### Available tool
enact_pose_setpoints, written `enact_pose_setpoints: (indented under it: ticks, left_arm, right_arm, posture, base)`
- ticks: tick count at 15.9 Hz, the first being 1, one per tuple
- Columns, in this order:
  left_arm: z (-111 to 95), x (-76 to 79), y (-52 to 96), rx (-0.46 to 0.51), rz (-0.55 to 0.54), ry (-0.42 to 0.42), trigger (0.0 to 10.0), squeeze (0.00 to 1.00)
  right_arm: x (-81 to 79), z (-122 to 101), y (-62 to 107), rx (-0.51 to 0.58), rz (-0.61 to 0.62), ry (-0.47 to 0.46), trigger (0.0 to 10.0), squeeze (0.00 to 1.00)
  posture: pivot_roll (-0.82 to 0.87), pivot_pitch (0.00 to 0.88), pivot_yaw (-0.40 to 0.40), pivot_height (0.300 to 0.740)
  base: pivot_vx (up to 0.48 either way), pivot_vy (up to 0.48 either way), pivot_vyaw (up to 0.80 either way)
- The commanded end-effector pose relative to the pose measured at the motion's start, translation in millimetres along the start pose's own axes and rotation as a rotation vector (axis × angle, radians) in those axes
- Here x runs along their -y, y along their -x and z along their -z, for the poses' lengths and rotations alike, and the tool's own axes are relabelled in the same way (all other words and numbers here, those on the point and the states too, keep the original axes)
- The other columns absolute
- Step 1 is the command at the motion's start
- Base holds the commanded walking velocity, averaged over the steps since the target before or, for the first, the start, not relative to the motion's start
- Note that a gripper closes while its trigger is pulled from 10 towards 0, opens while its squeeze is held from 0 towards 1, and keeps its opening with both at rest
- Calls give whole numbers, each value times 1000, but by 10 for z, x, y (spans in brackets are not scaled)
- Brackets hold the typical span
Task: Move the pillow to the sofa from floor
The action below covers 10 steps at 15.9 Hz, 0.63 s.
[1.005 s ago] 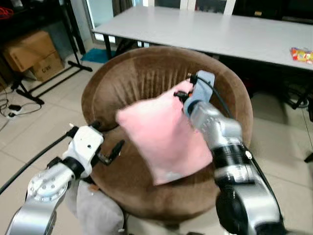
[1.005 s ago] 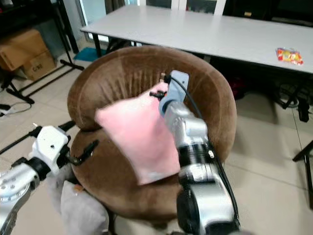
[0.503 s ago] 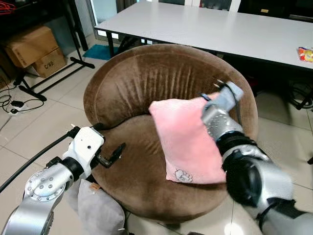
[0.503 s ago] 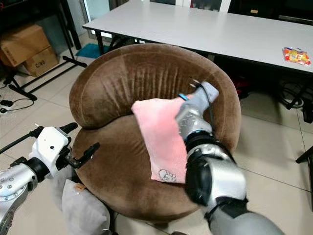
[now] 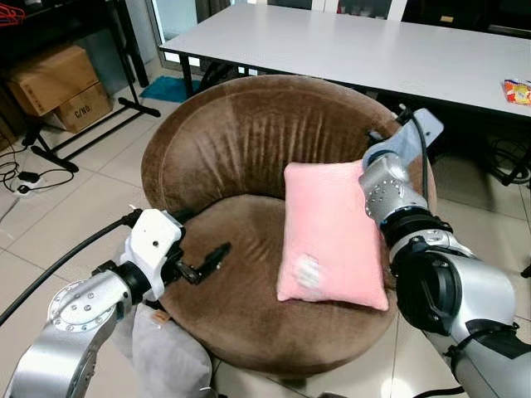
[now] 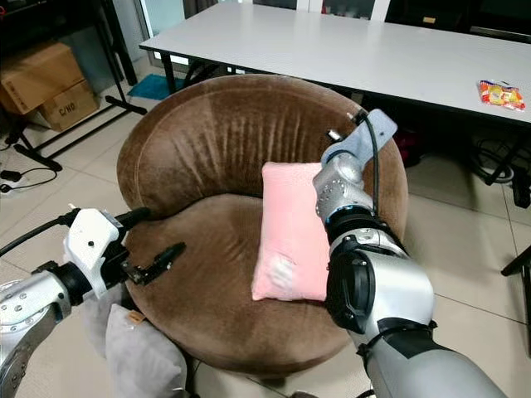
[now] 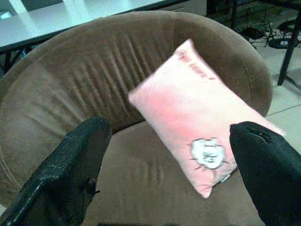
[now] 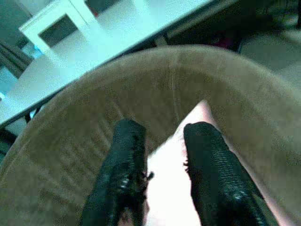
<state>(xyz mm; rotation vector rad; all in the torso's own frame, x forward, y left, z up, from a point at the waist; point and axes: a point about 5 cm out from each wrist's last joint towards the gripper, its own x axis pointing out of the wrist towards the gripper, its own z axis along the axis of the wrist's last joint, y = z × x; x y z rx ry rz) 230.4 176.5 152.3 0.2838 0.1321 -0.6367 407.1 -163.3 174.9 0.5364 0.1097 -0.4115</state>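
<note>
The pink pillow (image 5: 332, 232) stands on edge on the seat of the round brown sofa chair (image 5: 241, 133), leaning against the right side of its backrest. My right gripper (image 8: 162, 129) is at the pillow's upper right corner. Its two fingers stand close together with nothing between them. My left gripper (image 7: 169, 136) is open. It hovers over the seat's front left, apart from the pillow (image 7: 197, 108) and holding nothing.
A grey cushion (image 5: 166, 348) lies on the tiled floor below my left arm. A long white table (image 5: 373, 50) stands behind the chair, with a snack packet (image 5: 516, 89) on it. Cardboard boxes (image 5: 58, 83) and a black stand's legs (image 5: 83, 133) are at the far left.
My right arm has swung the pillow right and down, from tilted in the air to resting upright on the seat. The left gripper edged slightly forward over the seat.
</note>
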Motion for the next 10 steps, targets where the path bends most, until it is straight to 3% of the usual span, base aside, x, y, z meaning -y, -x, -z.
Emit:
enact_pose_setpoints:
  ticks: [1,2,3,6,8,10]
  left_arm:
    - [-27,-54,-50,12,-22,-17,10000,0]
    - [-35,-75,-68,18,-44,-22,10000,0]
    - [-44,-104,-93,27,-78,-25,10000,0]
    - [-64,-187,-149,74,-260,4,10000,0]
    - [-38,-187,-105,70,-374,-1,10000,0]
    - [-7,-178,-62,50,-429,-19,10000,0]
  right_arm:
    - [91,-9,-12,24,11,-8,10000,1000]
    - [113,-29,-12,56,5,18,10000,404]
    - [144,-54,-4,117,-4,96,10000,0]
    - [297,113,104,129,-203,235,10000,0]
    - [516,216,353,110,-300,337,10000,0]
    - [559,255,543,91,-370,361,10000,0]
  posture:
    - [-4,0,39,740]
    - [-4,0,39,740]
    - [-9,0,42,740]
    - [-31,0,46,740]
    - [-45,0,51,740]
    - [-48,0,51,740]
  base:
    - [0,0,0]
    - [0,0,0]
    - [0,0,0]
    - [0,0,0]
    - [0,0,0]
    - [0,0,0]
